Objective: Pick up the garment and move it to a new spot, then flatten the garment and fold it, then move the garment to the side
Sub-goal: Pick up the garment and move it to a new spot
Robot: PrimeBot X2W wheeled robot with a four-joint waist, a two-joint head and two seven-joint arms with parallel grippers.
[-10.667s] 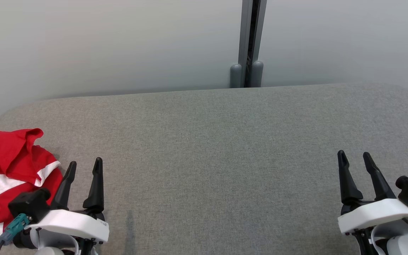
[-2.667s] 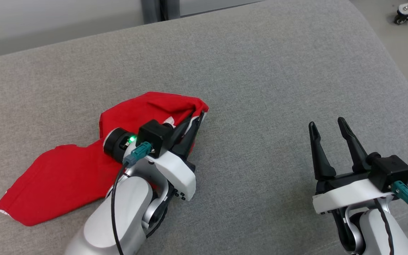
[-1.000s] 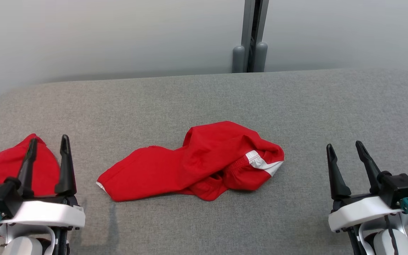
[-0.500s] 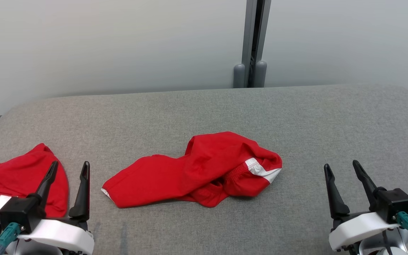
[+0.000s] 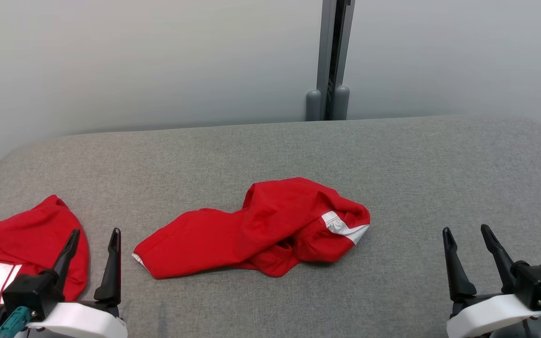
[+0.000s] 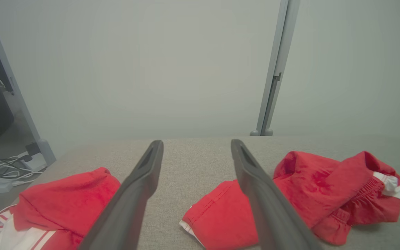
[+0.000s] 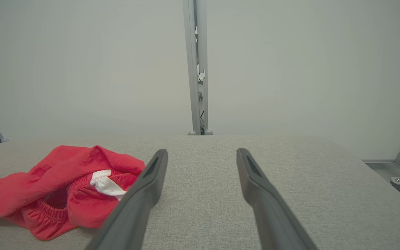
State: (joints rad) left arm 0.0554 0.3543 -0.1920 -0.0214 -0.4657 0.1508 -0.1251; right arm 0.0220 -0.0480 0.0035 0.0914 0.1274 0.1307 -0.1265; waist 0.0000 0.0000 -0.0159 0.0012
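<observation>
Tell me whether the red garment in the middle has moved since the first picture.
Yes, rightward: the grey surface before the wall post was bare then; the red garment now lies there, apart from the pile at the left.

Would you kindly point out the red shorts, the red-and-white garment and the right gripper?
red shorts (image 5: pixel 251 230), head view, central fabric.
red-and-white garment (image 5: pixel 31 230), head view, red part.
right gripper (image 5: pixel 466 228), head view, between its fingertips.

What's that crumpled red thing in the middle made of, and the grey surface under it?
Crumpled red garment with white trim: soft matte knit cloth, perhaps cotton or polyester; it drapes in loose folds and shows a gathered elastic band. Rounded grey surface: seemingly covered in matte woven fabric; a fine speckled weave shows. What lies beneath is hidden.
</observation>
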